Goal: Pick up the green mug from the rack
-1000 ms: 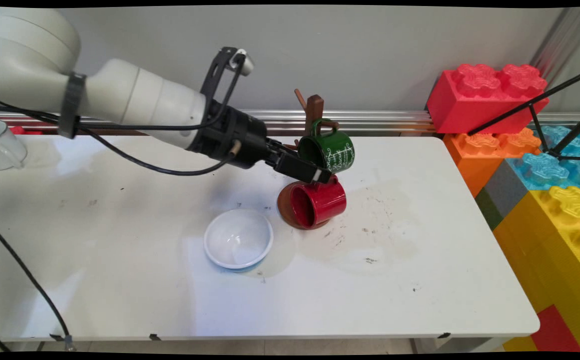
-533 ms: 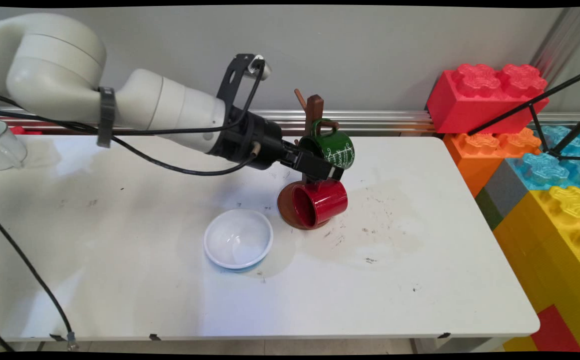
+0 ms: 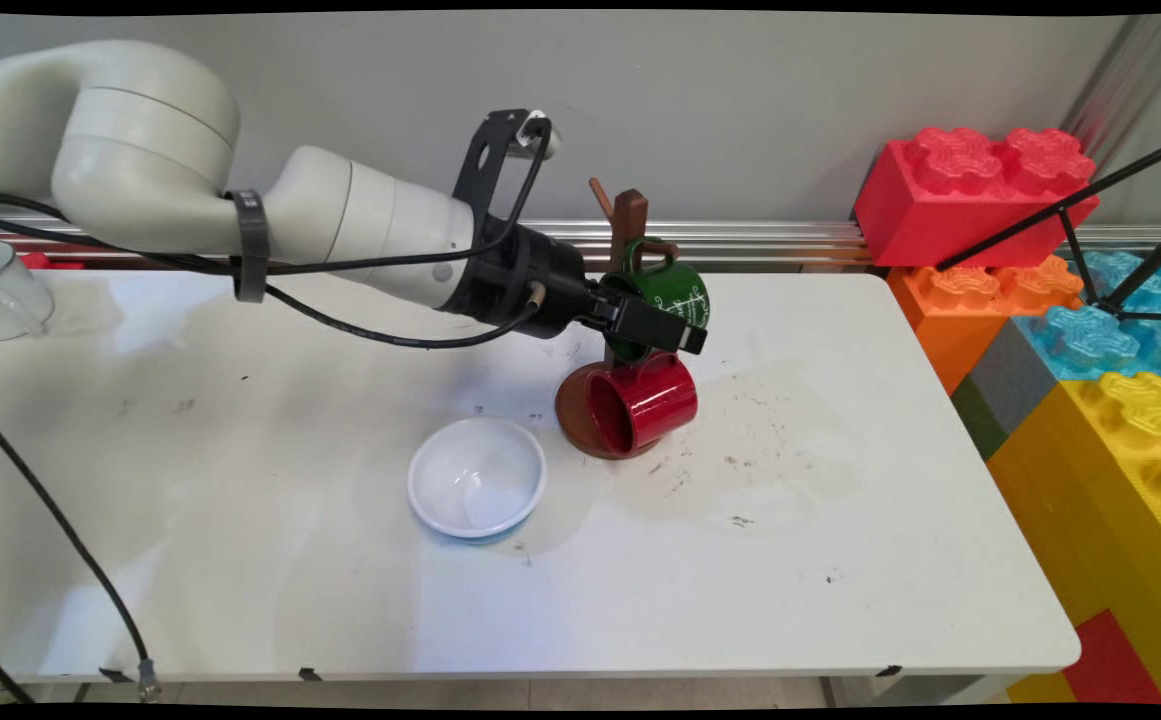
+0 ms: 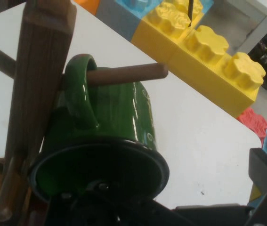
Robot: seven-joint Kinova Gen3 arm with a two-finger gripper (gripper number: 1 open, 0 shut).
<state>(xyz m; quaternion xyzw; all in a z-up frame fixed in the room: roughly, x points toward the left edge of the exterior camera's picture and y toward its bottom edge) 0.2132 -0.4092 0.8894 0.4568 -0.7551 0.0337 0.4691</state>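
The near strip of the white counter (image 3: 240,600) is bare from its near edge up to a white bowl (image 3: 477,478), which sits upright left of centre with open surface on every side. The right half of the counter carries only dark scuffs and a faint stain and runs free out to its right edge. Past that edge stands a stack of large toy bricks: yellow ones (image 3: 1120,470) nearest, then blue, orange and a red brick (image 3: 970,190) on top, crossed by thin black rods.

Just beyond the bowl to its right stands a brown wooden mug tree (image 3: 630,215) on a round base. A red mug (image 3: 640,405) hangs low on it, mouth facing left and near. Above it a green mug (image 3: 665,295) hangs by its handle from a peg (image 4: 124,74).

The hand (image 3: 660,325) reaches in from the left and sits at the green mug's rim, one finger lying across the front of the mug (image 4: 100,141); it is open, not gripping the rim.

At the far left edge stands a white mug (image 3: 0,290). A metal rail and a grey wall close the far side.
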